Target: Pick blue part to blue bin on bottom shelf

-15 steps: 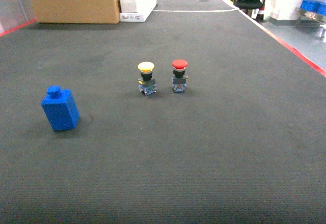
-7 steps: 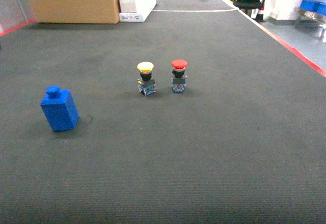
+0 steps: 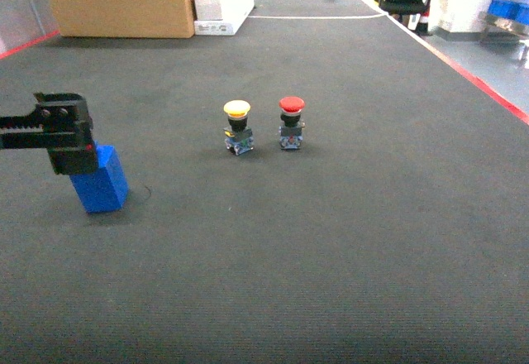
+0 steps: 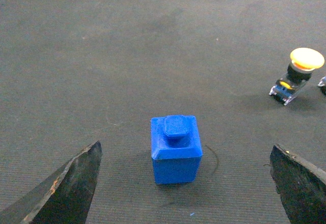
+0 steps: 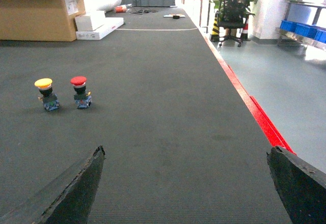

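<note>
Dark ribbed conveyor belt (image 3: pixel 331 240), red-edged on the right, with a cardboard box (image 3: pixel 120 0) at its far end. Blue part (image 4: pixel 175 150), a block with a raised knob on top, upright on the belt at the left of the head view. Left gripper (image 4: pixel 186 183) above it, jaws spread wide on either side, not touching the block. Yellow push-button (image 3: pixel 237 126) and red push-button (image 3: pixel 290 122) side by side near mid-belt, well apart from the blue part. Right gripper (image 5: pixel 188 186) over bare belt, jaws parted, nothing between them. Blue bins (image 5: pixel 304 29) on a steel rack at far right, off the belt.
</note>
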Robot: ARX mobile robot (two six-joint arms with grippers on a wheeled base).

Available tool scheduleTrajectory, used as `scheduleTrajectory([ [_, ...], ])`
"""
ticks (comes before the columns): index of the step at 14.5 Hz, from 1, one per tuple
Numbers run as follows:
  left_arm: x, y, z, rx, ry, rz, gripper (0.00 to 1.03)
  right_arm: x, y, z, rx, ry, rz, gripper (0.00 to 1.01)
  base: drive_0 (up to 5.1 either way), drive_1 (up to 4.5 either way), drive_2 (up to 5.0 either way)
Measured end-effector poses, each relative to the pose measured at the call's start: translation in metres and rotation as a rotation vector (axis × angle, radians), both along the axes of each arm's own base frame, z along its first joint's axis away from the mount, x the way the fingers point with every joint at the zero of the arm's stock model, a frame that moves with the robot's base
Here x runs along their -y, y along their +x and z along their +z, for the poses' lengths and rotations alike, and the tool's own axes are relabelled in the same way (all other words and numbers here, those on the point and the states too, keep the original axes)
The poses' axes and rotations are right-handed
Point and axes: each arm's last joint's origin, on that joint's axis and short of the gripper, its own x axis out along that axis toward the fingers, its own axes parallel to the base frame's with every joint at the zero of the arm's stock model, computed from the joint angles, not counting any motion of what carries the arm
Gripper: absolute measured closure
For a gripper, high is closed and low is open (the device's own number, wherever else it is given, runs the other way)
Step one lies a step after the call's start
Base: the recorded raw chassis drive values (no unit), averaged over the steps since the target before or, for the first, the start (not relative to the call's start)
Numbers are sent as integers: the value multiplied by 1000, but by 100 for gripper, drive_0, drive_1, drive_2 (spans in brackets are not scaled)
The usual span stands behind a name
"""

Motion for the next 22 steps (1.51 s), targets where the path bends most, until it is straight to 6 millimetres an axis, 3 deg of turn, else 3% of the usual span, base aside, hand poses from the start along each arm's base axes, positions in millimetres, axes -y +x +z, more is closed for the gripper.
scheduleTrajectory([
  [5,2,45,-33,-56,13,20,5,0,0,0,0,0,0,3,0,0,0],
  [7,-2,85,-65,-113,20,46,5,0,0,0,0,0,0,3,0,0,0],
  [10,-4,98,-79,-139,16,57,5,0,0,0,0,0,0,3,0,0,0],
  [11,-6,100,-79,-134,17,63,11,0,0,0,0,0,0,3,0,0,0],
  [12,-7,102,-78,-127,18,63,22,0,0,0,0,0,0,3,0,0,0],
  [13,-9,103,-77,-120,22,59,45,0,0,0,0,0,0,3,0,0,0],
  [14,-9,103,-77,-121,25,51,58,0,0,0,0,0,0,3,0,0,0],
  [19,-10,86,-68,-112,42,32,58,0,0,0,0,0,0,3,0,0,0],
  [22,-15,44,-37,-63,28,44,58,0,0,0,0,0,0,3,0,0,0],
])
